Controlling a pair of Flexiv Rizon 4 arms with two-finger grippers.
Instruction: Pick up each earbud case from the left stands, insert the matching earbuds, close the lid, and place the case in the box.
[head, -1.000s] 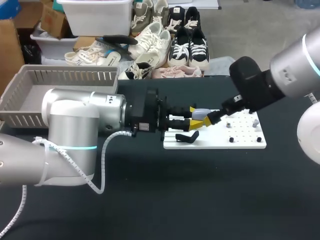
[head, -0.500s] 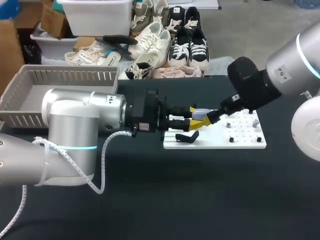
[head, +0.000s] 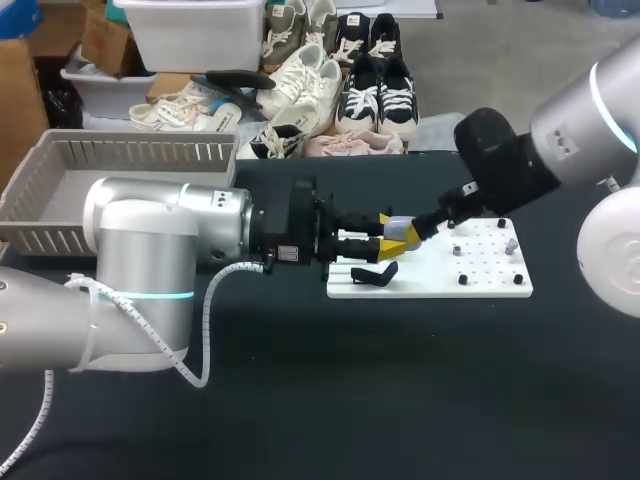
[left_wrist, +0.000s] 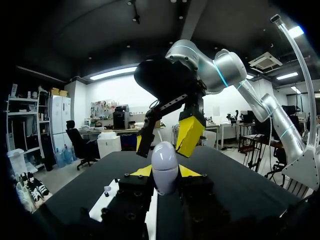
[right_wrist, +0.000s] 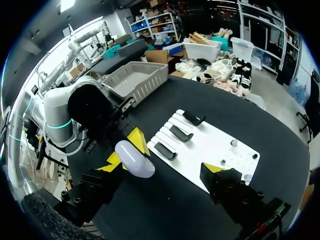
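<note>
At the far left the grey box (head: 60, 190) sat on the dark table (head: 330, 400), well apart from the work. The left arm (head: 160, 240) came in from that side and reached to the middle. There the left gripper (head: 388, 237) was clamped on the earbud case (left_wrist: 164, 164), with a yellow tip pressed against each side of its lower half. The pale, egg-shaped case therefore hung in the air over the left end of the white board (head: 480, 288), above the black stands (right_wrist: 179, 133) and touching none of them. Its long axis ran out along the left fingers, and its rounded free end pointed straight at the right gripper (head: 414, 231). The lid looked closed, and a seam could be made out. The right gripper was spread wide and held nothing; in its own wrist view the case lay just ahead of it, nearer one finger than the other. From the left wrist view its two fingers stood to either side of the free end, and I could not tell whether either touched it. Farther right, small pieces (right_wrist: 233, 143) sat on the board's perforated part, too small to tell as earbuds. The right arm (head: 560, 150) was plainly the nearer to them. The coming move probably turned on that free end facing the open fingers.
</note>
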